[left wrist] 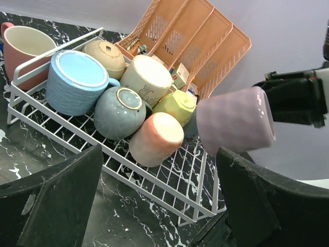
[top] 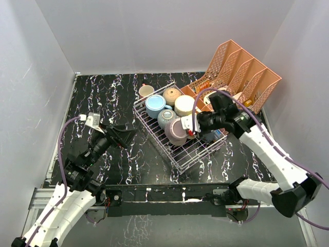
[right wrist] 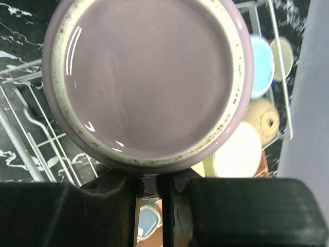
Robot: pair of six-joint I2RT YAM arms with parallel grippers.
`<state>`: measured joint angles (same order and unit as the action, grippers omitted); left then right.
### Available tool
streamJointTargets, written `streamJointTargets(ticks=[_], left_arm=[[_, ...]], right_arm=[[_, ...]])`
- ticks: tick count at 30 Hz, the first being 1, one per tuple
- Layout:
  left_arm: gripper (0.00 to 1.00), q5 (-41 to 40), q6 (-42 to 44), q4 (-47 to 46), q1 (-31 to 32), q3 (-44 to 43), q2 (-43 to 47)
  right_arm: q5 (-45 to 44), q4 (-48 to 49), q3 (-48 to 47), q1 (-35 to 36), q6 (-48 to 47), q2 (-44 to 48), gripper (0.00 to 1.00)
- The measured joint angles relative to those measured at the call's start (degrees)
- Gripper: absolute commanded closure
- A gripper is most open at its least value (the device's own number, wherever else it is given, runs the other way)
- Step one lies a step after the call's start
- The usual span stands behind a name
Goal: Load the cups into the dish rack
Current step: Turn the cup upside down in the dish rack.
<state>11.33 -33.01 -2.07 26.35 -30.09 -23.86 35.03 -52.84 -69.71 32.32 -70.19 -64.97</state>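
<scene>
My top camera looks steeply down from above and behind me over the whole table [top: 113, 98], my left wrist camera looks low and near across the dish rack [left wrist: 169, 180], and my right wrist camera faces the mauve cup [right wrist: 146, 82] point-blank, so all 3 views share rack and cup.
</scene>
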Motion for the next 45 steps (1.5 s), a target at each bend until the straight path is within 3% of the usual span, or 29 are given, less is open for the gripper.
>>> streamJointTargets(ticks=[5,15,45], left_arm=[[0.11,-1.42,0.28,0.55,0.0,0.02,1.09],[0.1,-2.58,0.5,1.77,0.0,0.22,2.6],[0.1,-2.8,-0.66,2.14,0.0,2.67,3.48]], right_arm=[[2.38,-6.36,-4.09,-5.92,-1.81,-4.9,0.92],[4.07,-16.61,-4.52,-8.83,-7.37,-9.25,0.92],[0.85,-17.7,2.78,-12.24,-12.94,-11.47,0.92]])
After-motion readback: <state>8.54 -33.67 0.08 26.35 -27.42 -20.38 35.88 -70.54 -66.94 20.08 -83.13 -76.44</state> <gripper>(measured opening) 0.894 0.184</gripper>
